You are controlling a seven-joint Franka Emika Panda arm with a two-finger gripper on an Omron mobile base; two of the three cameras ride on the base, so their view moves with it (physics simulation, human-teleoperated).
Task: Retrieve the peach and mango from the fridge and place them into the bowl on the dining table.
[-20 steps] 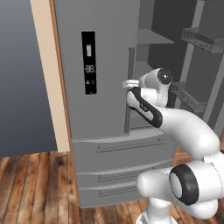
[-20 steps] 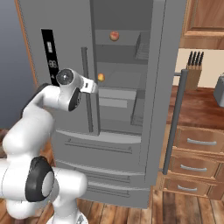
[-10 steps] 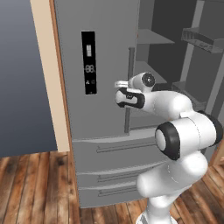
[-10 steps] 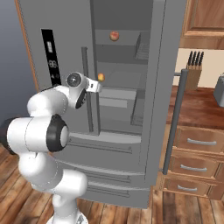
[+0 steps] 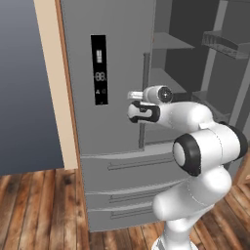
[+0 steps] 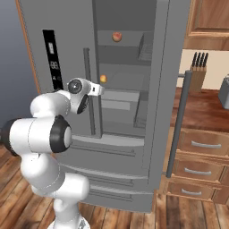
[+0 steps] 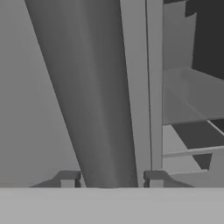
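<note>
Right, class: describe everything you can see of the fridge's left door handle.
The left door handle is a long, vertical grey bar, metallic-looking, mounted upright near the inner edge of the closed left fridge door, right of the black display panel. The gripper has one fingertip on each side of it, closing round the bar at mid-height. Beside it the right door stands open.

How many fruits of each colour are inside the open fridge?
Reddish-pink fruit: 1, the peach on the upper shelf
Yellow-orange fruit: 1, the mango on the shelf below
Total: 2 fruits in the fridge
</note>
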